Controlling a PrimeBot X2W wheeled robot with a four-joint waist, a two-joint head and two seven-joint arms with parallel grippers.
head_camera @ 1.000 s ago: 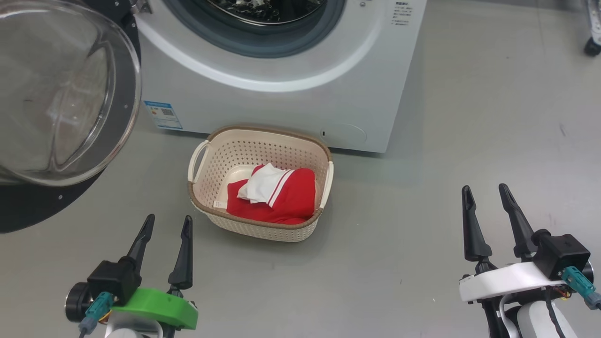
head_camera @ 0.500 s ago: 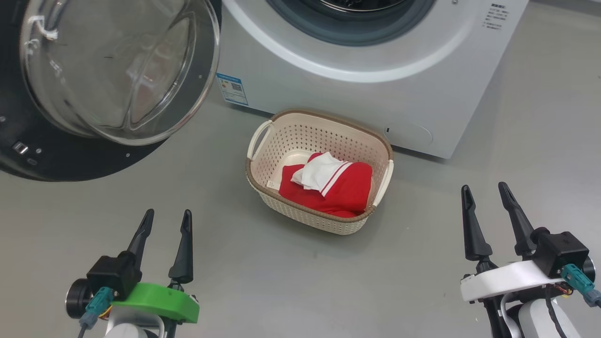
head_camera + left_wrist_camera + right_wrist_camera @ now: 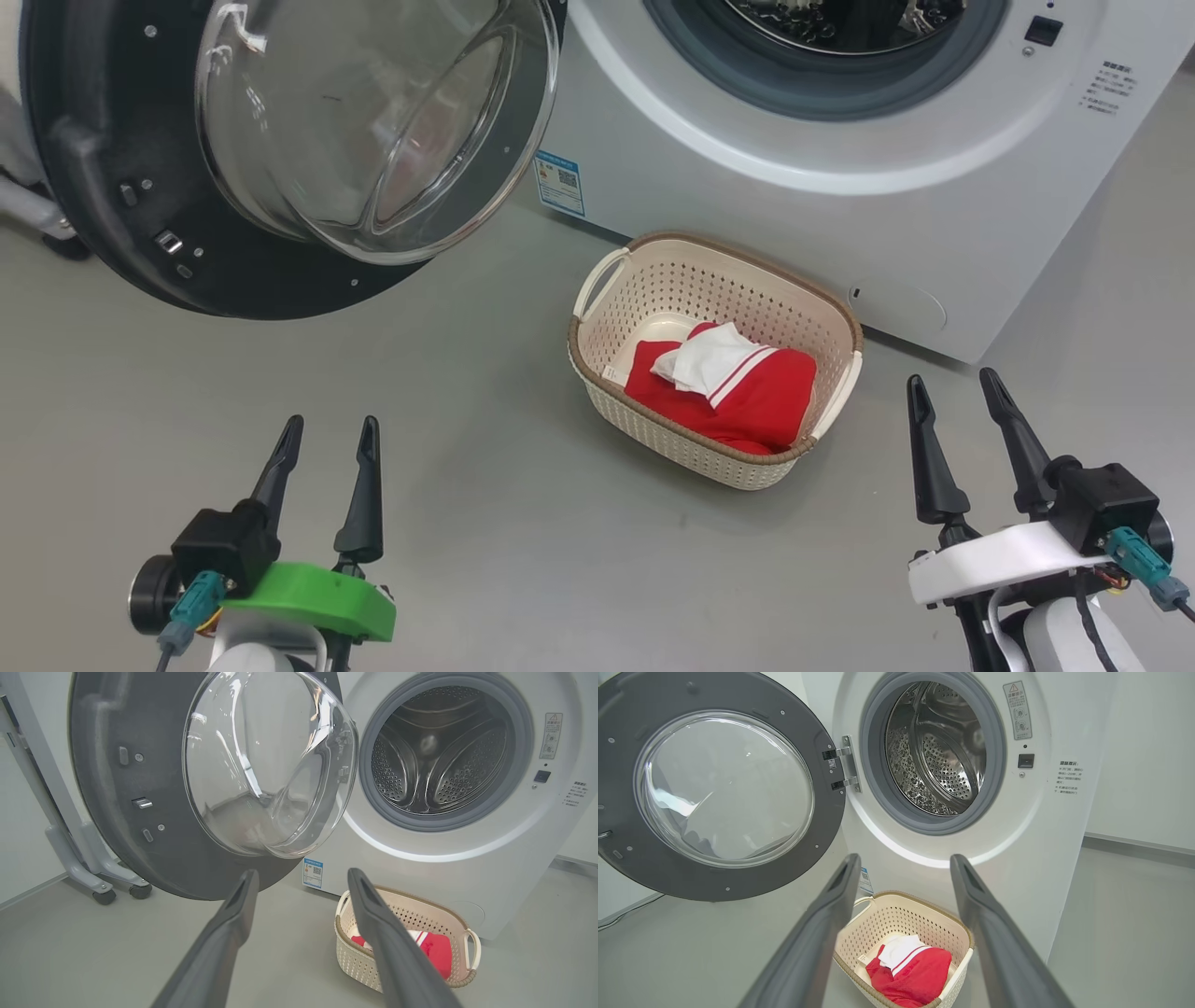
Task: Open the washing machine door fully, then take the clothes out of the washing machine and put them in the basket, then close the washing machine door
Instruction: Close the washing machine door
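Your left gripper [image 3: 330,429] has its two long dark fingers spread wide with nothing between them, and it hangs over bare grey floor [image 3: 523,541] well to the left of the small cream perforated plastic basket [image 3: 709,294], on your side of it. Your right gripper [image 3: 952,381] is just as wide apart and empty, near the basket's right end.

The bright red and white soft clothes [image 3: 747,397] lie bunched inside the basket. The perforated steel drum [image 3: 938,751] above and behind the basket looks bare, so closing up is probably what remains.

The large round door with the glossy black rim and bulging clear glass bowl [image 3: 308,168] stands swung out, up and left of the basket. Expect it to be rigid and fairly heavy, turning only about its metal hinge [image 3: 845,770]. The glass is smooth and curved, so fingers would likely slide off it. Push on the flat black rim at the edge farthest from the basket instead.

The big white front-loading washing machine [image 3: 747,215] stands just behind the basket. Whether the door's lower rim clears the basket's rim on its swing, you cannot tell from here. There is open floor left of the basket.
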